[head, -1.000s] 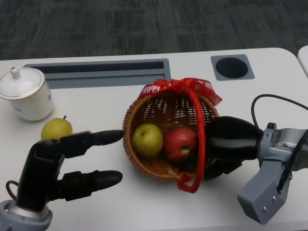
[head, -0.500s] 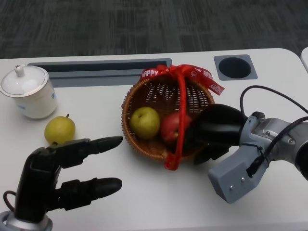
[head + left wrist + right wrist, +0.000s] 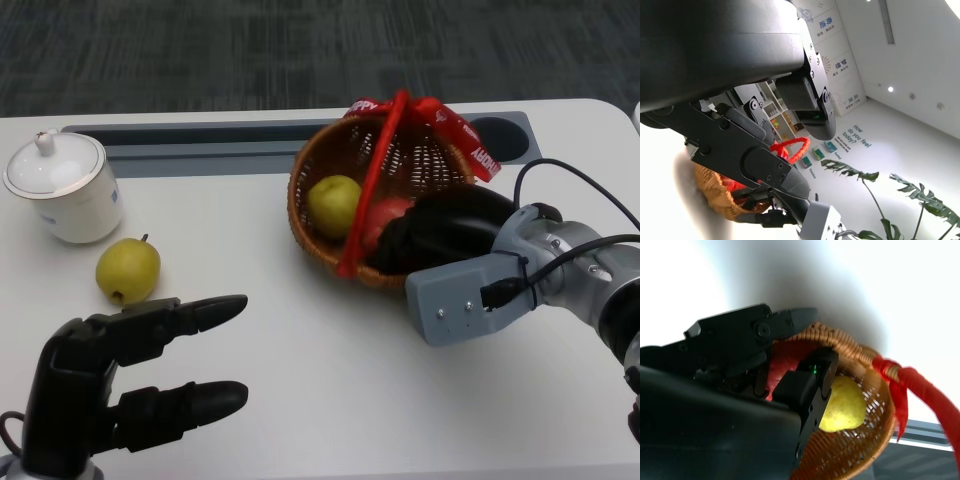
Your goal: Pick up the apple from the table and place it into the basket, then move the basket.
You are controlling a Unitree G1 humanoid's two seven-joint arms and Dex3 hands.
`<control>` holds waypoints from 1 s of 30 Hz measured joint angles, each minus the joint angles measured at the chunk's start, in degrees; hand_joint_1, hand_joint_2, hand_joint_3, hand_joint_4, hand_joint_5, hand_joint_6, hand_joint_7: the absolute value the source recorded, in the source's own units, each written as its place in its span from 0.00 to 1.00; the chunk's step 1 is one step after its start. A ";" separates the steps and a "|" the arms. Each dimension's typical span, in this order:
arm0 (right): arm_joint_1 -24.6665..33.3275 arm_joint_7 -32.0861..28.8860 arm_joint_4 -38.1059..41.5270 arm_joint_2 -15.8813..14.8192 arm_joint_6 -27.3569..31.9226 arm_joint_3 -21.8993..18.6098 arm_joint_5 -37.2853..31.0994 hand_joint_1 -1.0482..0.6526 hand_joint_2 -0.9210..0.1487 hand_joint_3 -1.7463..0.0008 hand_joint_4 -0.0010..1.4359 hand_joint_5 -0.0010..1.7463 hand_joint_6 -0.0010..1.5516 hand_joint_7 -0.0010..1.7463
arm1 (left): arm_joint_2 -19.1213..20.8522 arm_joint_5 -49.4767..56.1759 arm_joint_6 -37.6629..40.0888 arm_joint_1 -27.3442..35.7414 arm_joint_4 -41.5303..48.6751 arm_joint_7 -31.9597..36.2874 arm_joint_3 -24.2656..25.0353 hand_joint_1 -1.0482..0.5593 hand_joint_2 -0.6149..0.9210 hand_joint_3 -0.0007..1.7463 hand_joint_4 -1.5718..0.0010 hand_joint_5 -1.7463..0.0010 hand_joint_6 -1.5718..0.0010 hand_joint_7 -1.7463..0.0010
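Note:
The wicker basket (image 3: pixel 425 160) with a red ribbon handle (image 3: pixel 374 175) sits tilted at the far middle-right of the table. Inside it lie a red apple (image 3: pixel 386 214) and a yellow-green fruit (image 3: pixel 334 205). My right hand (image 3: pixel 450 228) grips the basket's near right rim, fingers reaching inside beside the apple. The right wrist view shows its fingers (image 3: pixel 747 335) over the rim of the basket (image 3: pixel 850 455), with the apple (image 3: pixel 785 365) and yellow fruit (image 3: pixel 845 402) within. My left hand (image 3: pixel 110 380) hovers open at the near left, holding nothing.
A yellow-green pear (image 3: pixel 128 270) lies on the table just beyond my left hand. A white lidded cup (image 3: pixel 62 188) stands at the far left. A grey cable tray (image 3: pixel 200 150) and a round grommet partly behind the basket run along the back edge.
My right hand has carried the basket away from me and to the right, tipping it. The left hand has stayed nearly in place.

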 measured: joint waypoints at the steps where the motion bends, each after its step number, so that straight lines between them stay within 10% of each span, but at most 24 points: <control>1: -0.35 -0.02 0.15 -0.01 1.16 -0.76 0.27 0.41 0.00 0.97 0.77 0.28 0.64 0.00 | -0.01 0.02 -0.12 0.16 0.00 0.04 0.00 0.35 0.87 0.00 0.30 0.96 0.36 0.99; 7: -2.80 0.80 0.71 -0.24 7.74 -4.98 2.00 0.42 0.00 0.98 0.81 0.07 0.64 0.00 | -0.06 0.07 -1.25 1.23 0.05 0.57 0.19 0.35 0.88 0.00 0.30 0.96 0.36 1.00; 30: -6.72 -1.31 2.12 -2.52 24.09 -15.91 4.17 0.43 0.02 0.99 0.89 0.02 0.67 0.01 | 0.39 -0.68 -7.68 14.92 -2.66 1.31 1.93 0.36 0.89 0.00 0.30 0.98 0.37 1.00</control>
